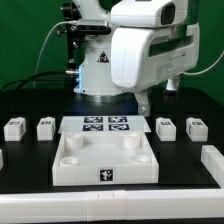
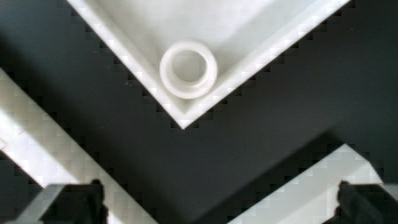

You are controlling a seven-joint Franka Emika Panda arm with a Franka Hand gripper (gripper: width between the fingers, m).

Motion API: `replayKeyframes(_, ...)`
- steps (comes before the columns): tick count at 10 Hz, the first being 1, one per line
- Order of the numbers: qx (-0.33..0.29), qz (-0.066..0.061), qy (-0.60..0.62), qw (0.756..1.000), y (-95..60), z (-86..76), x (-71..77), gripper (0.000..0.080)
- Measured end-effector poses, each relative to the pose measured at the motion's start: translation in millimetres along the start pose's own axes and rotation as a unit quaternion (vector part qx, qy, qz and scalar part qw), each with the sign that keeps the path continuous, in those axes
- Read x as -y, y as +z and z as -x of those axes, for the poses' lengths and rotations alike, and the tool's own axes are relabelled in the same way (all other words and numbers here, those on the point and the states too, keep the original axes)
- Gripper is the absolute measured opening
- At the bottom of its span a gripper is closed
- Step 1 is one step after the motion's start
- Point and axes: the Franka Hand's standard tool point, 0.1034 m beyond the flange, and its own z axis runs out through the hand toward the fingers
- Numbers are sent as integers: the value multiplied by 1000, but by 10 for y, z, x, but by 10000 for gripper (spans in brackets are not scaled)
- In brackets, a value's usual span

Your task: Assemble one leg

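Four small white legs with marker tags stand on the black table in a row: two at the exterior view's left (image 1: 14,128) (image 1: 45,127) and two at its right (image 1: 166,128) (image 1: 196,128). My gripper (image 1: 157,97) hangs above the table, touching nothing. In the wrist view the gripper (image 2: 217,205) is open and empty, with its dark fingertips (image 2: 71,205) wide apart. Below it lies a corner of the large white slab (image 2: 267,30) with a round socket (image 2: 189,68). No leg shows in the wrist view.
The large white slab with round sockets (image 1: 105,172) lies at the front centre. The marker board (image 1: 105,125) lies just behind it. White rail pieces lie at the exterior view's left edge (image 1: 2,158) and right edge (image 1: 212,160). The robot base (image 1: 100,65) stands at the back.
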Motion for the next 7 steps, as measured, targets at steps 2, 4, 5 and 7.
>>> replayKeyframes(2, 0, 0, 0, 1000, 0, 0, 0, 650)
replayKeyframes(4, 0, 0, 0, 1000, 0, 0, 0, 650)
replayKeyframes(5, 0, 0, 0, 1000, 1, 0, 0, 650)
replayKeyframes(7, 0, 0, 0, 1000, 1, 0, 0, 650)
